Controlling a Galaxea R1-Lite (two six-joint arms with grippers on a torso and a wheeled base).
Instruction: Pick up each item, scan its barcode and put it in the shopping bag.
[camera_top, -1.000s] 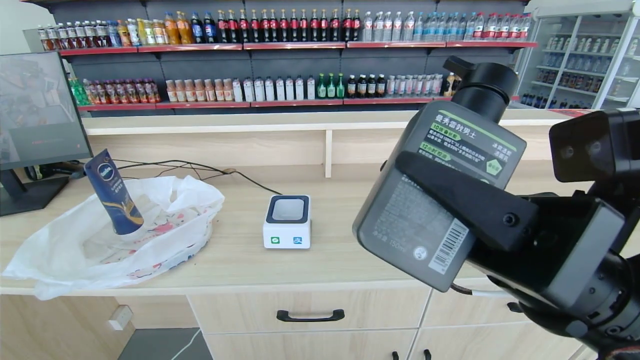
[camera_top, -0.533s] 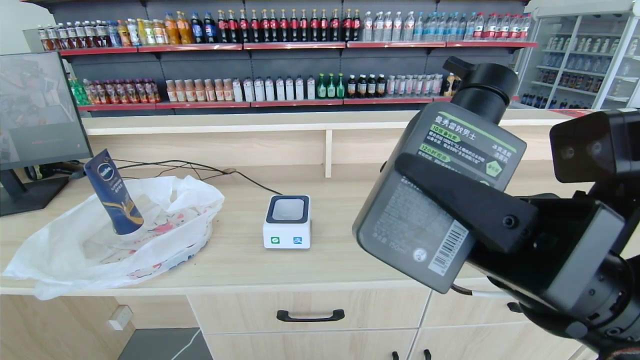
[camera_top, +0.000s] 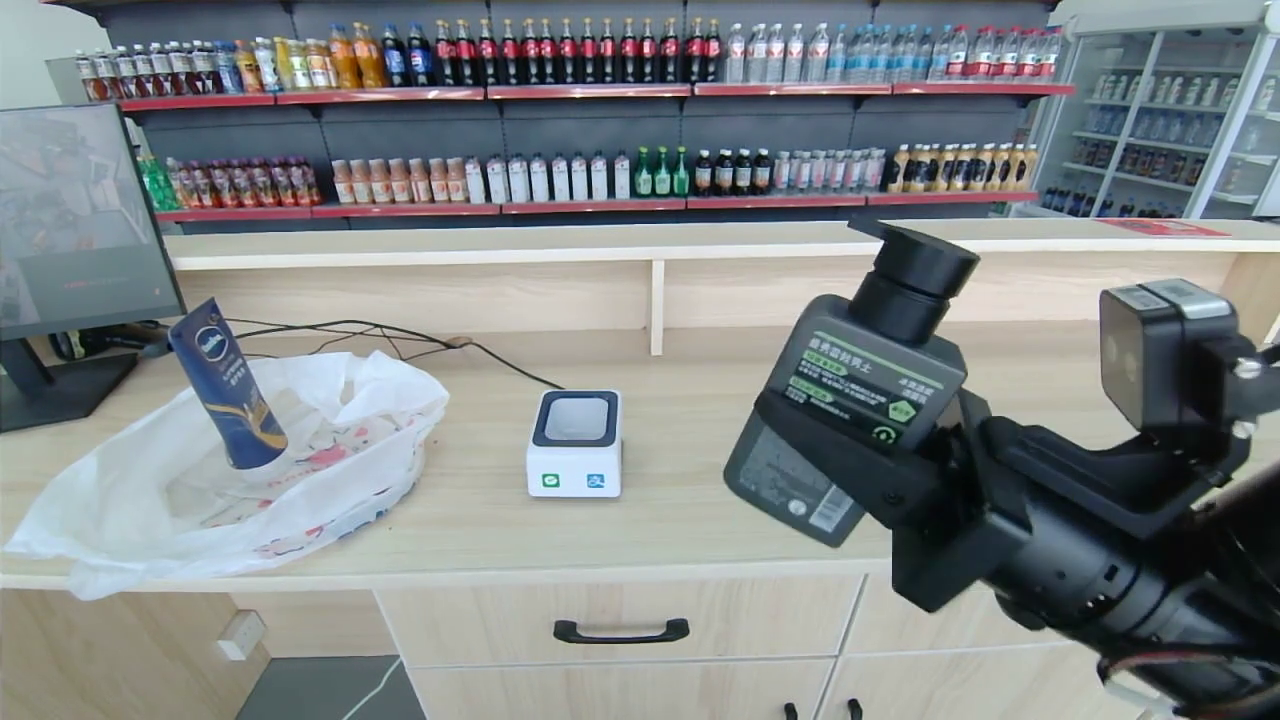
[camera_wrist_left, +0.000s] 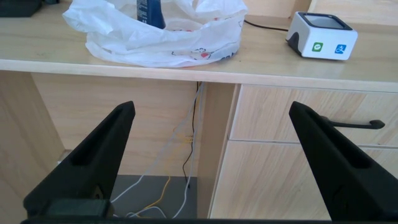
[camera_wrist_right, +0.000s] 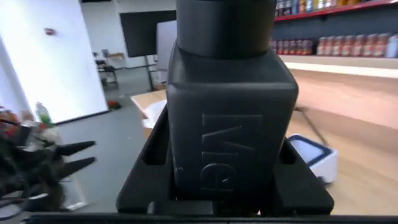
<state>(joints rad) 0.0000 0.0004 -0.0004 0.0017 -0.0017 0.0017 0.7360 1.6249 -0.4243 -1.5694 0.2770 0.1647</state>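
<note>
You'll see the counter (camera_top: 700, 530) running across the middle of the head view, with drawers below it. At lower left the white bag (camera_top: 120, 510) lies open and slumped on the counter top. Your right gripper (camera_top: 810, 440), at right of centre, is clamped on the dark bottle (camera_top: 870, 385): 1 finger crosses its near face, and the right wrist view shows both fingers pressed against its 2 sides. The bottle is tilted, with its cap toward the upper right and its barcode corner toward the lower left, and it is held off the counter, to the right of the scanner and apart from it. Your left gripper (camera_wrist_left: 211, 112) sits below the counter edge, fingers spread wide, holding nothing. The white scanner (camera_top: 575, 443) sits at centre, window up. 1 blue tube (camera_top: 225, 385) stands leaning inside the bag.
</note>
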